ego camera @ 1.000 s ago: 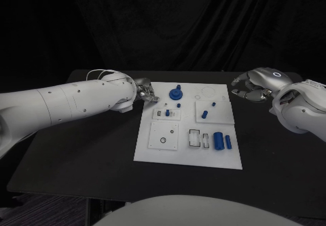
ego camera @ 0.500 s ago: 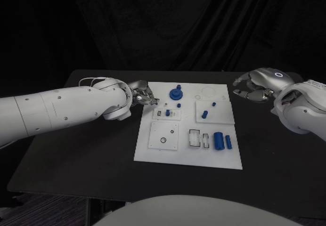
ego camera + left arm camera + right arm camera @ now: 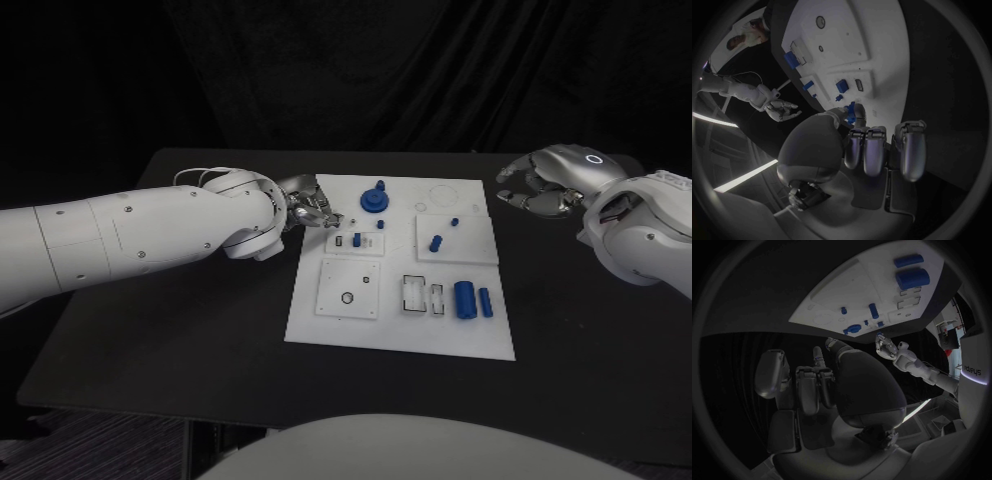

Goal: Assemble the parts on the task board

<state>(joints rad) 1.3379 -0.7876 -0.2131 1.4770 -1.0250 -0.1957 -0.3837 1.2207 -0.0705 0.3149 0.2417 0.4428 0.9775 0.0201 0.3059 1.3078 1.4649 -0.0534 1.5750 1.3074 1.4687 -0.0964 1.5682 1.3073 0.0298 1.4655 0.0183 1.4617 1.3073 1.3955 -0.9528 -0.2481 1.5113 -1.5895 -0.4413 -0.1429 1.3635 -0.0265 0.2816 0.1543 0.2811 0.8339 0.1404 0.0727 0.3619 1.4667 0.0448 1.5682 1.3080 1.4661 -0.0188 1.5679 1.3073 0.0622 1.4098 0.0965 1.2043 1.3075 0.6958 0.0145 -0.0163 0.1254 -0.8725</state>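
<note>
Black table; left hand fingers at task board edge, seemingly holding a small blue piece.

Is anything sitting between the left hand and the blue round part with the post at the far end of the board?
Nothing visible does. The left hand hovers at the task board's far left edge, seemingly holding a small blue piece, and only bare white board lies between its fingers and the blue round part.

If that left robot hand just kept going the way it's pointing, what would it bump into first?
Probably the task board or the small slotted white plate on it: the left robot hand points steeply down toward them.
</note>
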